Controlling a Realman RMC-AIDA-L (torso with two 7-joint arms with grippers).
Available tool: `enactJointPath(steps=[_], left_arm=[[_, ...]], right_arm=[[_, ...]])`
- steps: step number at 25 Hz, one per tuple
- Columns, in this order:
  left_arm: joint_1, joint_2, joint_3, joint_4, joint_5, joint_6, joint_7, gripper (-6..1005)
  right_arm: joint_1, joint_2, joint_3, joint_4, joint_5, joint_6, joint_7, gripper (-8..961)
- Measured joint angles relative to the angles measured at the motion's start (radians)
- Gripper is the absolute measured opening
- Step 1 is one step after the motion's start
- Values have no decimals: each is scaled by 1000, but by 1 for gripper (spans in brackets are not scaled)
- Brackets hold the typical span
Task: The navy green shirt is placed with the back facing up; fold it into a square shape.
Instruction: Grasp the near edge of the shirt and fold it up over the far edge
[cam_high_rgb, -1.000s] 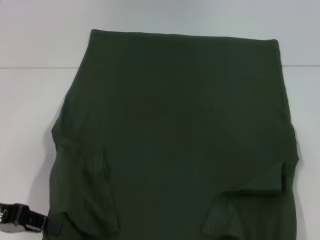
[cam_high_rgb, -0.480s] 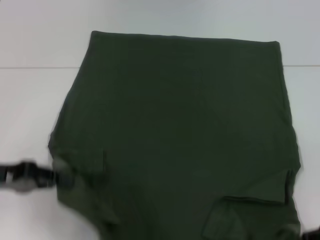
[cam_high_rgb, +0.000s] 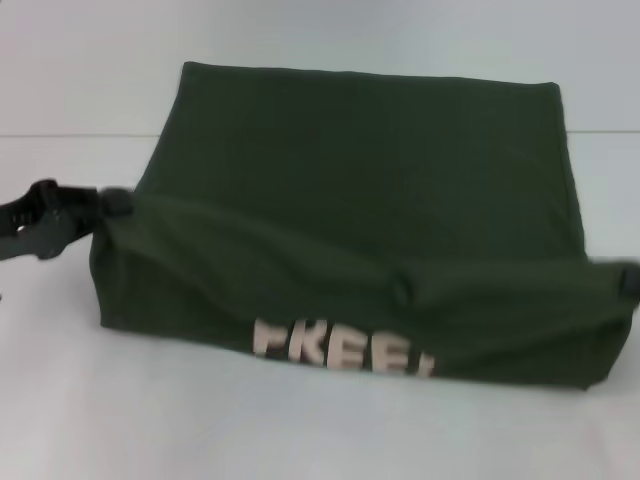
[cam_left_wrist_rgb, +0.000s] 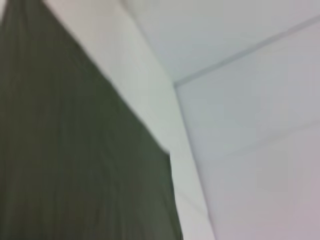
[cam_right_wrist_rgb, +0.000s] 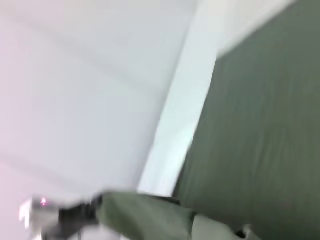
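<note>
Trouble could come if the big dark green cotton shirt on the white table slips: left gripper and right gripper pinch its raised near corners, so the fold may sag

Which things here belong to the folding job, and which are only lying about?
Belong to the job:
- navy green shirt, near edge lifted
- left gripper, holding one corner
- right gripper, at the other corner

Only lying about:
- nothing but the white table
</note>
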Motion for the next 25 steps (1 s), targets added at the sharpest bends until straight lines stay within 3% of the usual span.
enactJointPath(steps=[5,8,14,16,22,25], left_arm=[[-2,-51,-1,-34,-75,-135,79,19],[-12,-94,2,-42,-119,-224,141,19],[-35,-156,3,-55,-220,-349,247,19],[-50,-176,4,-55,-257,-393,288,19],[-92,-210,10,-55,-345,-476,363,19],[-117,-222,21,-55,-361,-521,394,19]], right_arm=[[-4,18,6,80,119,186,-32,21],[9,50,2,94,167,290,-89,21],[38,122,3,98,228,485,-219,21],[44,133,1,99,248,515,-255,21],[47,161,3,103,330,554,-364,22],[58,165,-8,113,334,600,-378,22]])
